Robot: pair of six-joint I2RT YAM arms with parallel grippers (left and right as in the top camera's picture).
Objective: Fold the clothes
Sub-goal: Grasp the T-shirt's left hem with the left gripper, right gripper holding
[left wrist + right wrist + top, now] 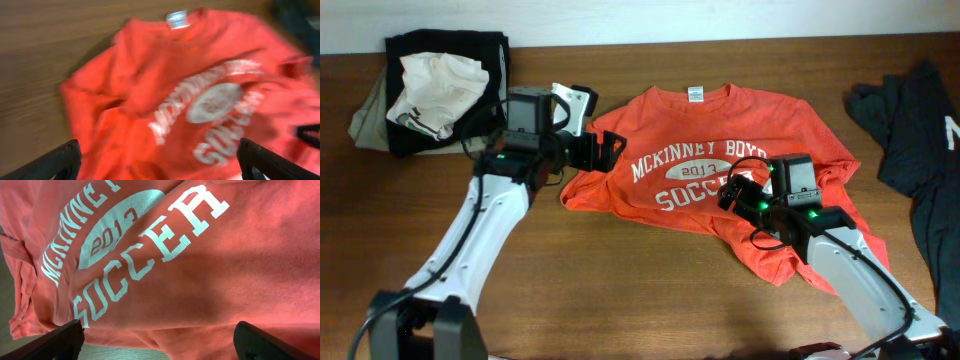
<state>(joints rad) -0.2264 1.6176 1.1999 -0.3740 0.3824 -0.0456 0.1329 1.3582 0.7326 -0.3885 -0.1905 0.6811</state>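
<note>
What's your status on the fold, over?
Left gripper open, right gripper open, both above orange T-shirt. Print up, rumpled, not yet folded. Off to the sides: dark garment, clothes pile, neither touching it.

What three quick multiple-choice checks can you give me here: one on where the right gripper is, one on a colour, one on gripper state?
1. The right gripper hovers over the T-shirt at:
A the left sleeve
B the word SOCCER
C the collar

2. The lettering is:
A white
B black
C yellow

3. The left gripper and right gripper are:
A both shut on cloth
B one open, one shut
C both open

Answers:
1 B, the right wrist view shows SOCCER just ahead of its fingers.
2 A, white print on red-orange cloth in every view.
3 C, each wrist view shows fingers spread wide, nothing pinched.
</note>
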